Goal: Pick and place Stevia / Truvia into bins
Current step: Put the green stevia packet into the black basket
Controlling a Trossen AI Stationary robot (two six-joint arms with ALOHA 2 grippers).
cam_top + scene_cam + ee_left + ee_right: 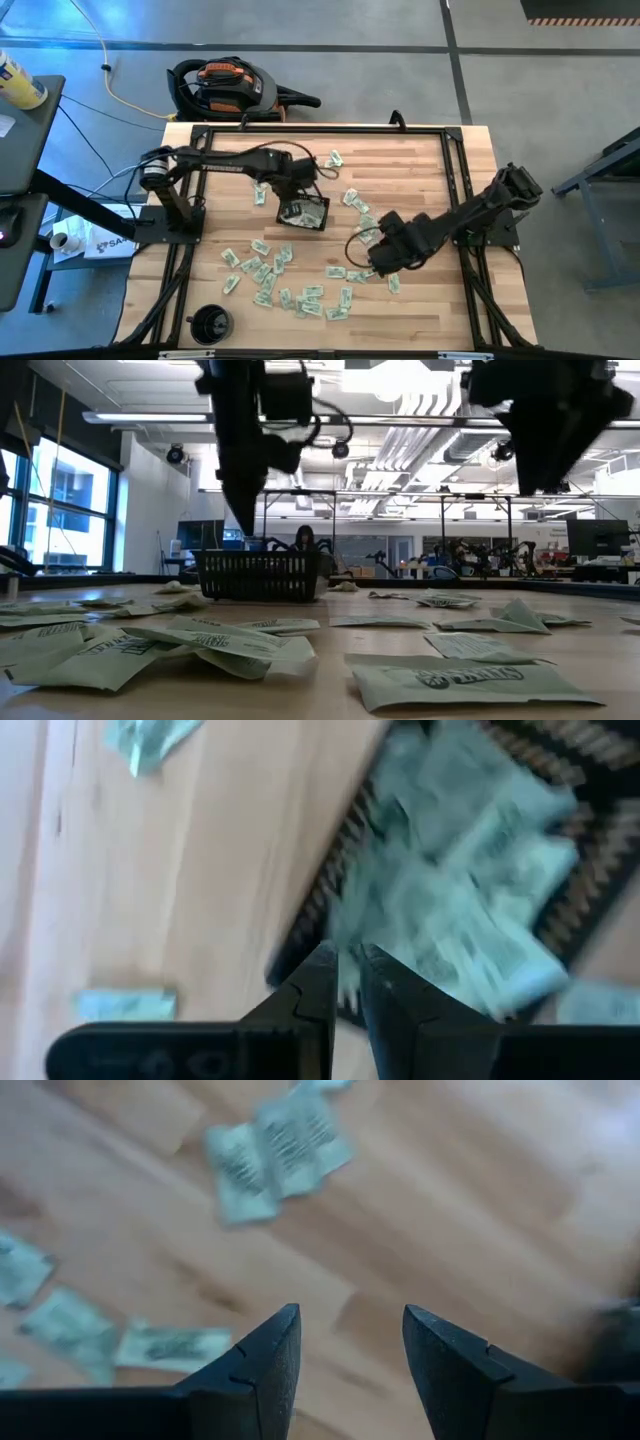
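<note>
Many pale green and white sachets (280,285) lie flat and scattered over the near half of the wooden table; they also show in the low view (230,640). The black mesh tray (303,213) stands mid-table with several sachets (470,870) inside. My left gripper (297,195) hangs just above the tray's rim (330,890), partly open and empty; it also shows in its wrist view (347,965). My right gripper (372,262) is open and empty above bare wood, with sachets (280,1155) ahead of it in its wrist view (350,1330).
A round black cup-like object (210,323) stands at the near left corner. Black frame rails (455,160) run along the table's edges. A few sachets (355,200) lie right of the tray and two lie behind it.
</note>
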